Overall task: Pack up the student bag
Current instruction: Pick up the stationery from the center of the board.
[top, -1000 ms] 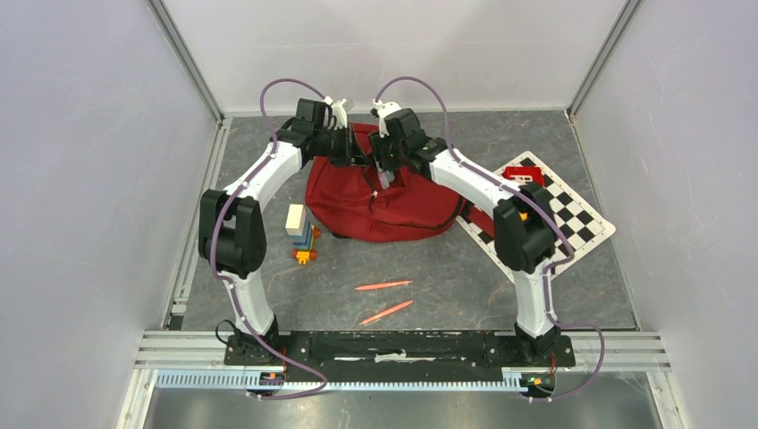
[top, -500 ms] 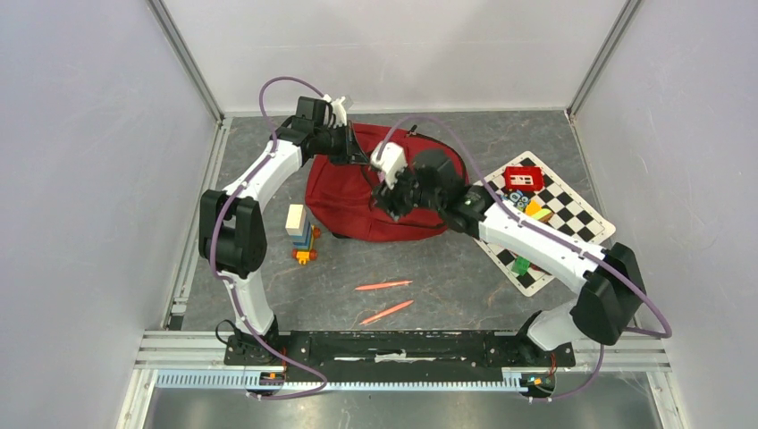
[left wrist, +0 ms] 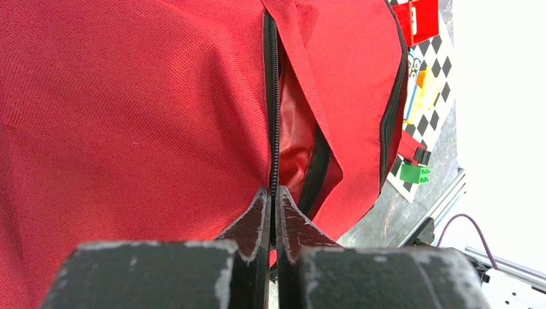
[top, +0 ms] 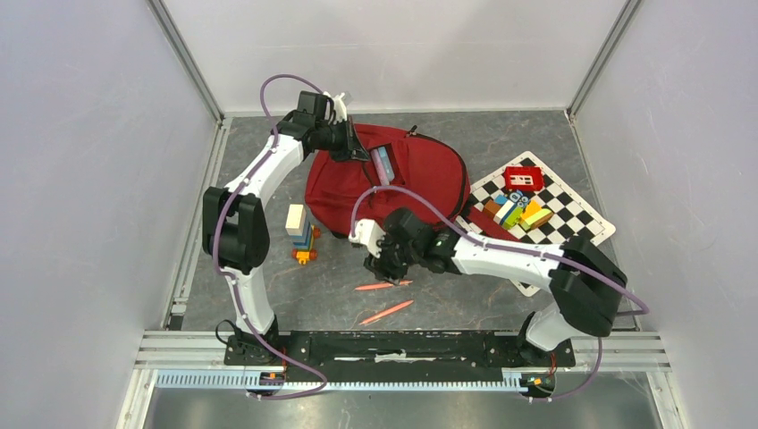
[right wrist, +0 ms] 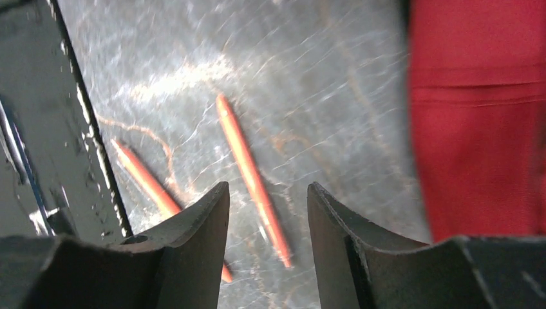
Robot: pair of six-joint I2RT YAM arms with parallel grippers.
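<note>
The student bag, dark red, lies at the back centre of the table with its zip opening held apart. In that opening shows a pale blue and pink flat item. At the opening's left end my left gripper is shut on the bag's zip edge, and red fabric fills the left wrist view. In front of the bag my right gripper hovers open over an orange pencil. The right wrist view has this pencil lying between the fingertips, on the table below them. A second pencil lies to its left.
The second pencil lies nearer the arm bases. A stack of coloured blocks stands left of the bag. A chessboard at the right carries a small red box and several coloured blocks. A green block lies past the bag.
My right arm has swung from the bag's opening down to the front, over the pencils. The blue and pink item now shows in the opening. The left gripper has stayed put.
</note>
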